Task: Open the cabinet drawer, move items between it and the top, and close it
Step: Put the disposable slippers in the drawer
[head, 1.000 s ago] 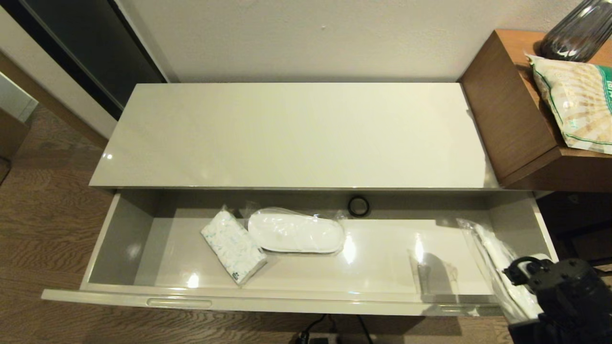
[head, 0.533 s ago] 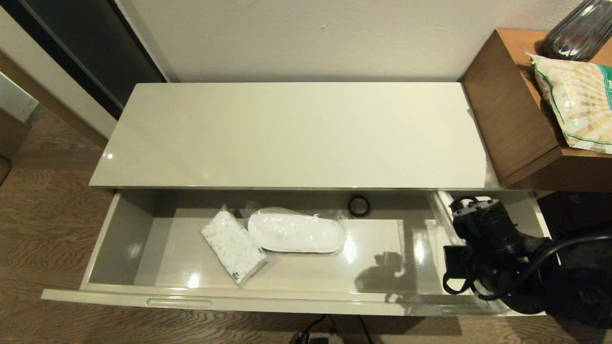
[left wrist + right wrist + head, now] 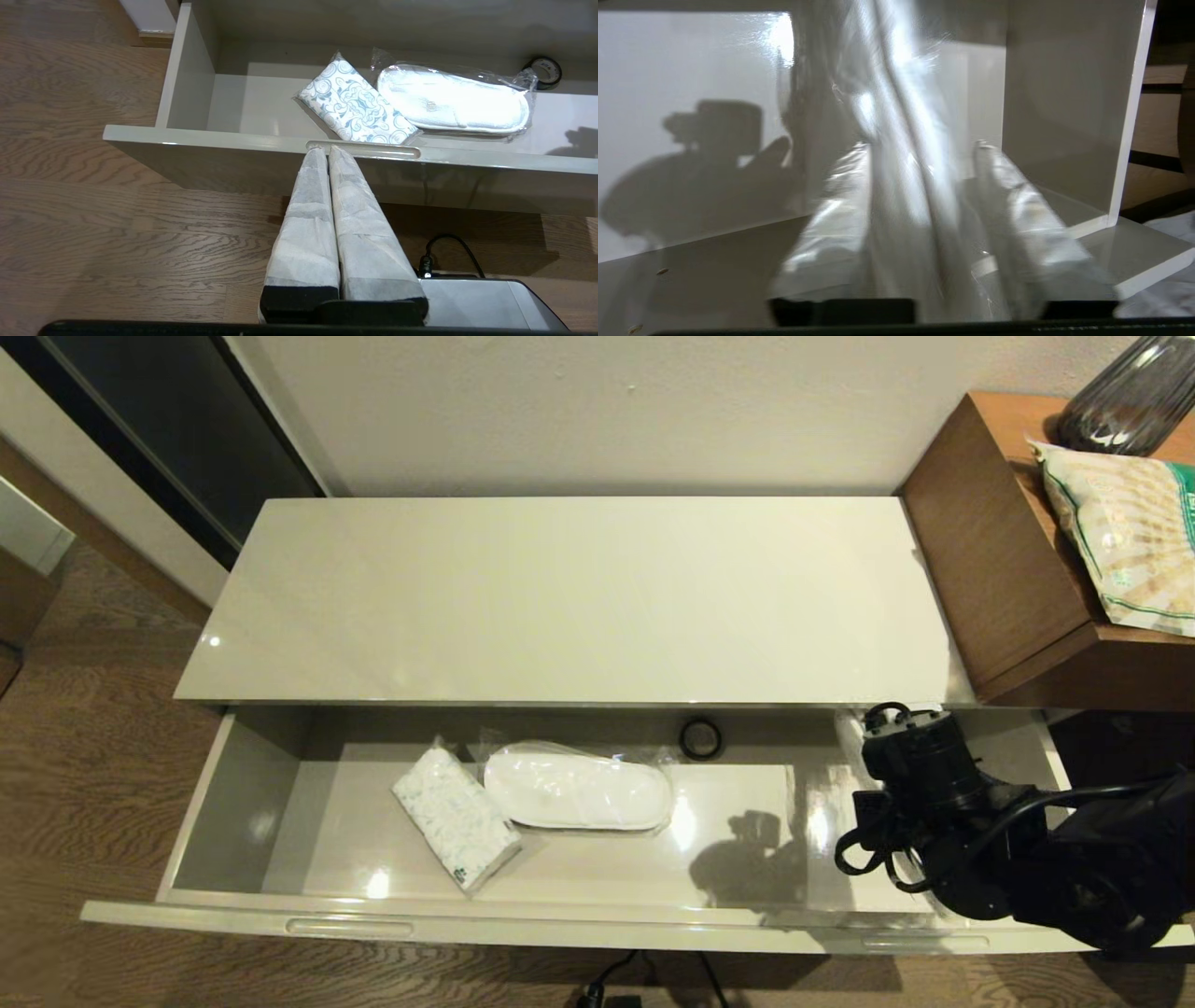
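From my head, the cabinet drawer (image 3: 233,803) stands open below the top (image 3: 560,597); one slipper pair (image 3: 577,789) lies mid-drawer beside a tissue pack (image 3: 456,819). My right tool (image 3: 873,747) reaches into the drawer's right end.

Left wrist: my left tool (image 3: 327,151) is pressed closed before the drawer front.

Right wrist: crinkly wrapped slippers (image 3: 896,154) sit between my fingers (image 3: 1008,200); I cannot tell whether they grip.

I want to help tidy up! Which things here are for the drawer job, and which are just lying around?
For the job: open drawer; cabinet top; wrapped slippers mid-drawer; second wrapped pair at the right gripper.
Just lying about: tissue pack; black tape roll; snack bag; dark vase; side table; parked left gripper.
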Motion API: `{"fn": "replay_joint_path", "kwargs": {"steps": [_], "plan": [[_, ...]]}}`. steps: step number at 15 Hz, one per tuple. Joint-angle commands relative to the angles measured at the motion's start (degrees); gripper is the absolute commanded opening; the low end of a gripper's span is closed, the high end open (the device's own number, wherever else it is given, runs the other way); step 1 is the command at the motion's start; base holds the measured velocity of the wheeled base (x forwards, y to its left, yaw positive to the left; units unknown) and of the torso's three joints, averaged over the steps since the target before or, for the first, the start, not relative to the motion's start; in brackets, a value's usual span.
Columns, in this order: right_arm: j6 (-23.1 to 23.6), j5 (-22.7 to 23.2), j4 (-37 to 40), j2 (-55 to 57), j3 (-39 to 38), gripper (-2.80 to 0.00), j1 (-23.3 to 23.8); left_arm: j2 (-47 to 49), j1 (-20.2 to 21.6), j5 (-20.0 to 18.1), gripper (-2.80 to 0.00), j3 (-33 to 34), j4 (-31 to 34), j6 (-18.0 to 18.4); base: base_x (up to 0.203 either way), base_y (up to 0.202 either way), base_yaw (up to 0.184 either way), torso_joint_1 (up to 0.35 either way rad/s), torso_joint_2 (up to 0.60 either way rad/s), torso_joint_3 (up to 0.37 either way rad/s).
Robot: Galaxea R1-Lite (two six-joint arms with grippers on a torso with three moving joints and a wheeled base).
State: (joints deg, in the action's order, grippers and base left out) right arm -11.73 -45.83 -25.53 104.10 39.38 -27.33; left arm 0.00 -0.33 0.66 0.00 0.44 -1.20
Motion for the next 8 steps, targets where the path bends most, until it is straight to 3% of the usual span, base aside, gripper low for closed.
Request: {"fn": "replay_joint_path", "kwargs": {"steps": [1,4,8], "plan": [[0.2,-0.8,-2.3,3.2,-0.7,0.00,0.0,-0.1,0.0,0.0,-2.80,0.0,0.0,0.0,0.000,0.000,0.000,0.000,0.00,0.000],[0.6,-1.6,-10.3,7.0,-3.9,0.00,-0.2,-0.1,0.0,0.0,-2.80,0.0,0.0,0.0,0.000,0.000,0.000,0.000,0.00,0.000],[3.0,-1.0,-11.3,-0.6,-8.7,0.00,-0.3,-0.1,0.0,0.0,-2.80,0.0,0.0,0.0,0.000,0.000,0.000,0.000,0.00,0.000]]}}
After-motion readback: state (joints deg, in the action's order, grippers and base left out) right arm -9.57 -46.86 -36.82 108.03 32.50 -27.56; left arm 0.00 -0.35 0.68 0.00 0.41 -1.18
